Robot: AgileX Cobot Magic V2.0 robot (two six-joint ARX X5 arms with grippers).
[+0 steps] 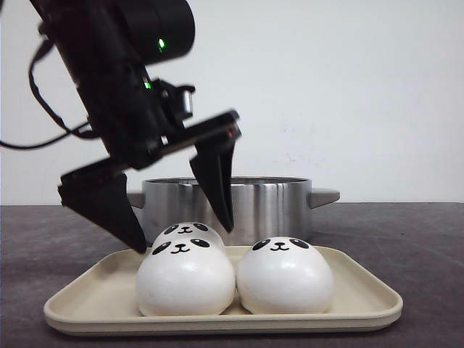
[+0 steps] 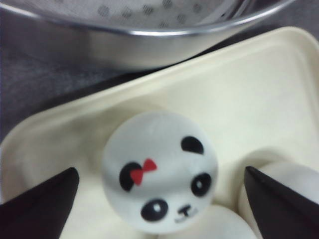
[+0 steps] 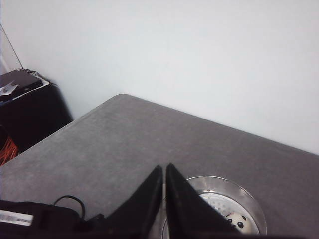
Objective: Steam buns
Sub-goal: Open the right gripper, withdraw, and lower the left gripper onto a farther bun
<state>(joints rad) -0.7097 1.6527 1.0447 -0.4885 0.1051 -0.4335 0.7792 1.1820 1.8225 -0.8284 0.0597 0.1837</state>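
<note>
Grey tabletop under a plain white wall carries everything I need. Nearest the front camera sits the cream tray with three buns showing on it; a fourth bun already lies in the steel steamer pot just behind the tray. My left gripper hangs spread wide and empty over the rear bun, the one with a red bow, one jaw on each side and neither touching it. To do this well, I judge I should drop straight down, keep that bun centred, and close gently below its widest part without nudging the two neighbours close beside it. My right gripper waits high up, well back from the pot, jaws pressed together, holding nothing.
</note>
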